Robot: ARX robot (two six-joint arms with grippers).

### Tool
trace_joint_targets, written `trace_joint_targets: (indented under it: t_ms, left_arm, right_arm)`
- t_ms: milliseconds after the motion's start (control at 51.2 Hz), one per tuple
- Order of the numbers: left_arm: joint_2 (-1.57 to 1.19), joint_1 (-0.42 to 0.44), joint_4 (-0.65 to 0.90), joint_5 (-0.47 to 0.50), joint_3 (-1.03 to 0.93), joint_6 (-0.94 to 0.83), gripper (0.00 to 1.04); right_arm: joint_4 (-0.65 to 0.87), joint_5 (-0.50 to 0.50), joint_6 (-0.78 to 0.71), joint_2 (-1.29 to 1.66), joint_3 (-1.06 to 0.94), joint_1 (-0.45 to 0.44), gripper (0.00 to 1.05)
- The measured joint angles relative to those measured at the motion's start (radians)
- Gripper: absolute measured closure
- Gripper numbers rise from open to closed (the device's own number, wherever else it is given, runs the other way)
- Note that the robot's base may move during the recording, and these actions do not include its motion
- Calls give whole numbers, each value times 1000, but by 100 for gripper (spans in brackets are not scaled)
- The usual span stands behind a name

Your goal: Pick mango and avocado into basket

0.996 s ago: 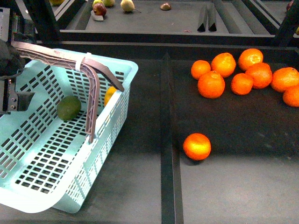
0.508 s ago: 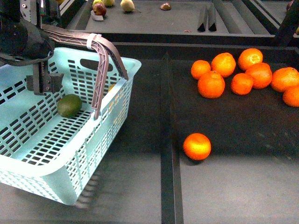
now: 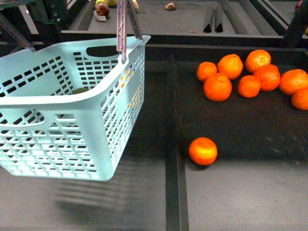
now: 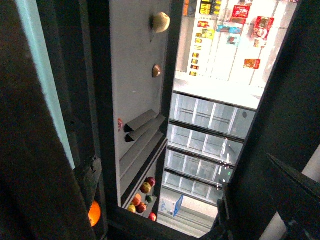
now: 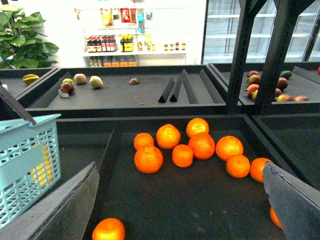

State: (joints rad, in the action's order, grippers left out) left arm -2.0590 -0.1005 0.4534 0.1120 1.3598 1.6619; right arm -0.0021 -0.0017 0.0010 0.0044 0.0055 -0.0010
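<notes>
The light teal basket (image 3: 72,103) hangs clear of the dark shelf at the left, its grey-brown handle (image 3: 122,30) running straight up out of the front view. Just over the near rim, the dark green avocado (image 3: 80,90) shows inside. Yellow of the mango (image 5: 39,171) glints through the side slots. In the left wrist view my left gripper (image 4: 165,217) is open, the basket's handle (image 4: 30,165) hanging over one side as a dark blur. My right gripper (image 5: 180,210) is open over the shelf, nothing between its fingers (image 5: 292,200).
A pile of oranges (image 3: 250,77) lies at the back right and a single orange (image 3: 202,150) lies nearer, right of a raised divider (image 3: 171,159). Behind is a rear tray (image 3: 159,21) with several fruits. Dark frame posts (image 5: 277,55) stand at the right.
The basket has risen off the shelf and swung from tilted to nearly level, its handle now upright. The left arm has moved up mostly out of the front view.
</notes>
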Motion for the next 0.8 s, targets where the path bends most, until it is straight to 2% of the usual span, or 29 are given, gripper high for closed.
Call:
trace_joint_targets:
  t_ms: [137,254,449,800]
  left_arm:
    - [-63,-16,60,0,35,-5,7]
    - [-98,-29,135,-8,-33,-12,7]
    - [-106,-29,153,-12,-195,-20,7]
    - [-74,-13,148,-16,-291,-45,7]
  right_arm:
    - [0,0,0,0,0,0,8]
    - [0,0,0,0,0,0,8]
    - [0,0,0,0,0,0,8]
    - [0,0,0,0,0,0,8]
